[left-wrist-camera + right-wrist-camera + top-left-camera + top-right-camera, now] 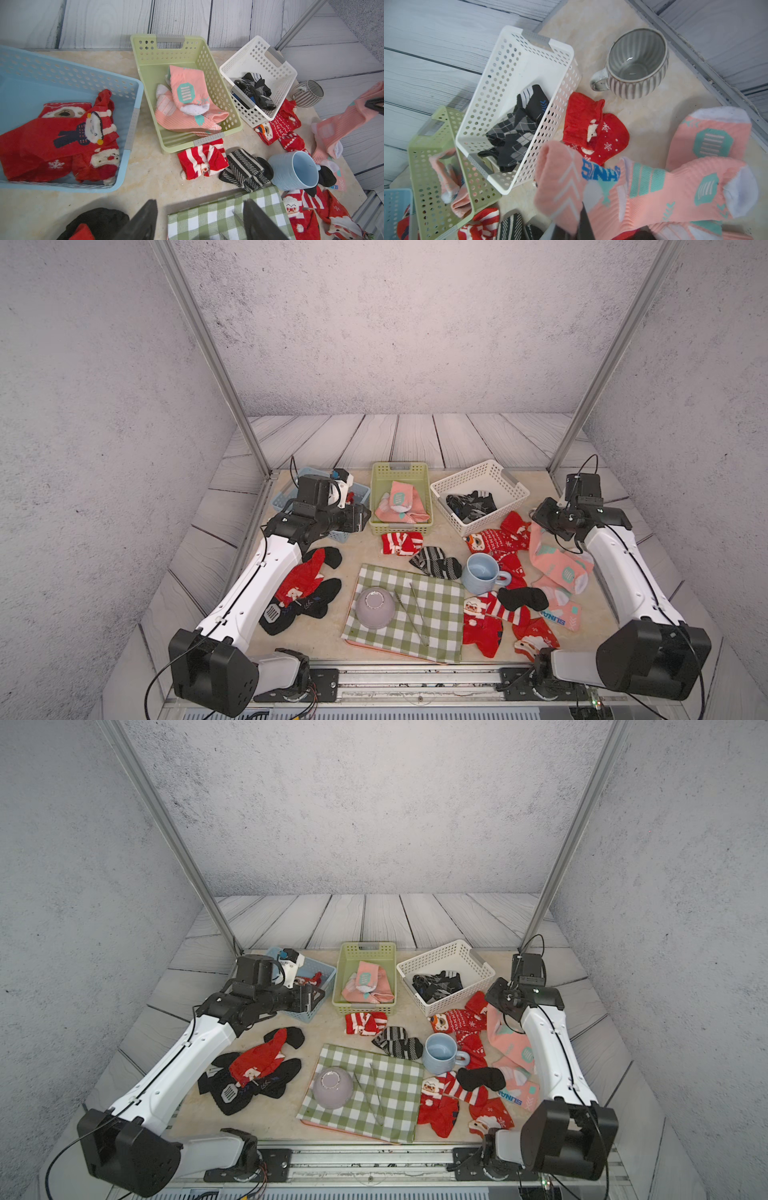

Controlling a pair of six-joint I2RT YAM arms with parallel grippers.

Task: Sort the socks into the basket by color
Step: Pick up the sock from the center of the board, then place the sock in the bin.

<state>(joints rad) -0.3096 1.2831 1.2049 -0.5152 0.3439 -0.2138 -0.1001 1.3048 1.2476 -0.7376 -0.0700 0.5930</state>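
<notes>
My right gripper (579, 224) is shut on a pink sock (602, 187) with teal patches, which hangs lifted over the table's right side (557, 560). My left gripper (199, 220) is open and empty, and it hovers beside the blue basket (133, 87) that holds red Christmas socks (62, 135). The green basket (145, 68) holds pink socks (187, 99). Black socks (255, 91) lie in the white basket (288, 70). Loose red socks (498, 539), a black-and-grey striped sock (436, 562), a black sock (523, 598) and more pink socks (561, 605) lie on the table.
A green-and-white checked cloth (415, 614) carries an upturned grey bowl (375, 608) and metal tongs (417, 614). A blue mug (480, 572) stands among the socks. A grey ribbed mug (637, 64) sits to the right of the white basket. Red and black socks (301, 593) are heaped by the left arm.
</notes>
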